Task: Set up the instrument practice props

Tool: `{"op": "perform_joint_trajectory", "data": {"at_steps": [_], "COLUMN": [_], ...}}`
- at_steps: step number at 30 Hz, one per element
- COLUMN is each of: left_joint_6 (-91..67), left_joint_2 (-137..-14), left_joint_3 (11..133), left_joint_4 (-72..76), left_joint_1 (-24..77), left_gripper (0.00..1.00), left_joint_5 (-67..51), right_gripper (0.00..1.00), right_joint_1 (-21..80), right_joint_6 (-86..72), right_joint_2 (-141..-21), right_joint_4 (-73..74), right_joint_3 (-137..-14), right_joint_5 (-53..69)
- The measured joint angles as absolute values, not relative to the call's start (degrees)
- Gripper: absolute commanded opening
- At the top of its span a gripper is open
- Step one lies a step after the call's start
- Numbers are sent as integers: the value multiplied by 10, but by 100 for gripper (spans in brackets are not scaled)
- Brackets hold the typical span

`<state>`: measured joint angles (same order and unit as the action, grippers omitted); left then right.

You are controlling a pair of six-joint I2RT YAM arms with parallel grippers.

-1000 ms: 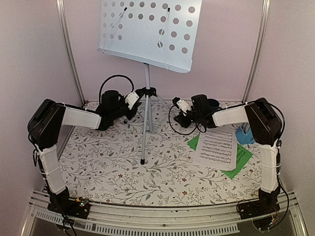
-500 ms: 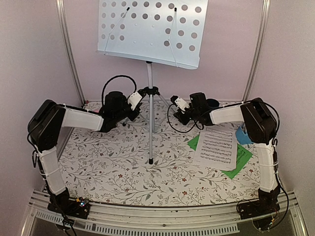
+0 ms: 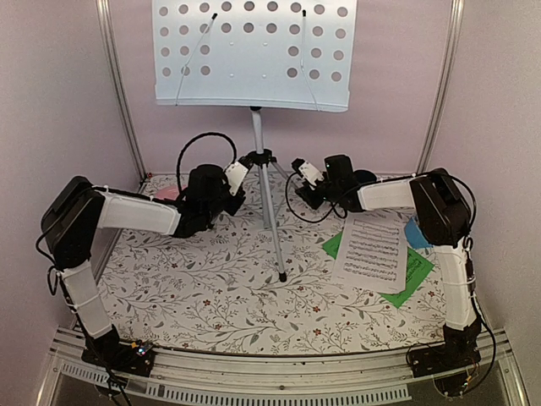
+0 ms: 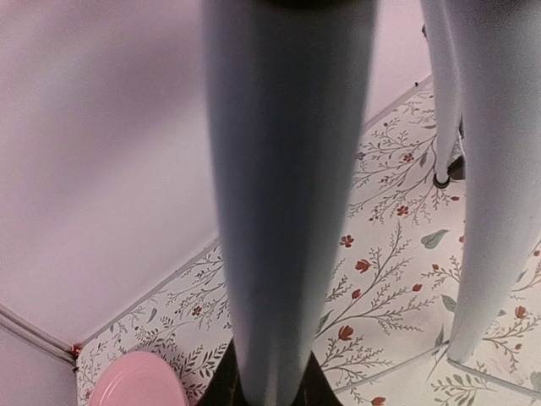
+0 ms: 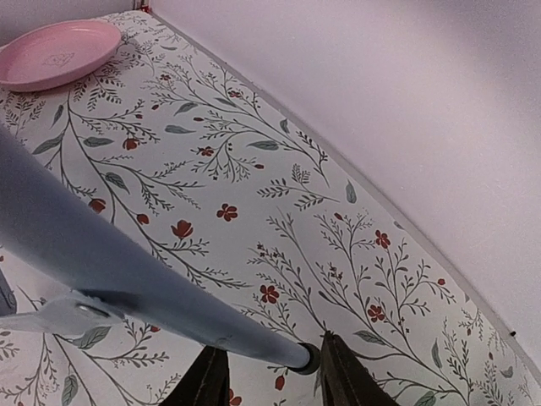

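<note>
**Operator:** Where is the stand?

**Caption desk:** Rear centre of your flowered worktop [image 3: 194, 288]. The pale, perforated music stand [image 3: 254, 51] looks upright on its silver tripod [image 3: 269, 211]. The desk faces your arms and the front leg is planted toward the near edge.

**Operator:** And my left gripper?

**Caption desk:** Your left gripper [image 4: 269, 382] is clamped on a tripod leg. From the wrist, the grey tube fills the gap between the dark fingers [image 4: 226, 391], with both pressed against it. The pink plate [image 4: 135, 381] lies below it, close to the wall.

**Operator:** The right one?

**Caption desk:** Your right gripper [image 5: 270, 374] sits at the tip of another leg, low over the worktop. Its jaws are partly apart and the black rubber foot [image 5: 304, 359] lies between them, just beside one finger. The jaws do not pinch the leg but only straddle it.

**Operator:** The other props?

**Caption desk:** They are all on your right side, well apart from the tripod. The white sheet-music page [image 3: 369, 251] lies flat on top of the green page [image 3: 416, 272], whose corners stick out from under it. The small blue bowl [image 3: 414, 232] is just beyond them, partly hidden behind your right arm.
</note>
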<state>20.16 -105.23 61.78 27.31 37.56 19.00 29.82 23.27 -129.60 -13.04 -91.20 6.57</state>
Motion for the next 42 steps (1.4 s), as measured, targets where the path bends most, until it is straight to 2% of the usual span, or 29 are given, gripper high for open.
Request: {"op": "perform_joint_trajectory", "data": {"at_steps": [11,12,15,18,24,29,36,42], "left_joint_6": [143,133,111,85,53,42,34,32], "left_joint_2": [-1035,-1035,-1035,-1035,-1018,-974,-887,-836], "left_joint_3": [644,653,671,677,643,598,528,450], "left_joint_4": [165,146,110,87,48,47,105,172], "left_joint_1": [420,422,425,425,427,427,428,439], "left_gripper": [1,3,22,35,50,62,64,65], "left_joint_5": [272,276,280,278,259,239,209,174], "right_gripper": [42,42,45,51,64,74,75,73], "right_joint_1": [265,263,262,265,270,273,273,273], "right_joint_6": [229,229,227,223,210,180,101,-17], "right_joint_2": [-1298,-1298,-1298,-1298,-1262,-1181,-1059,-959], "right_joint_4": [-173,-173,-173,-179,-179,-175,-136,-28], "right_joint_3": [-929,-929,-928,-922,-859,-790,-715,-635], "right_joint_5": [63,64,68,78,88,86,74,72]}}
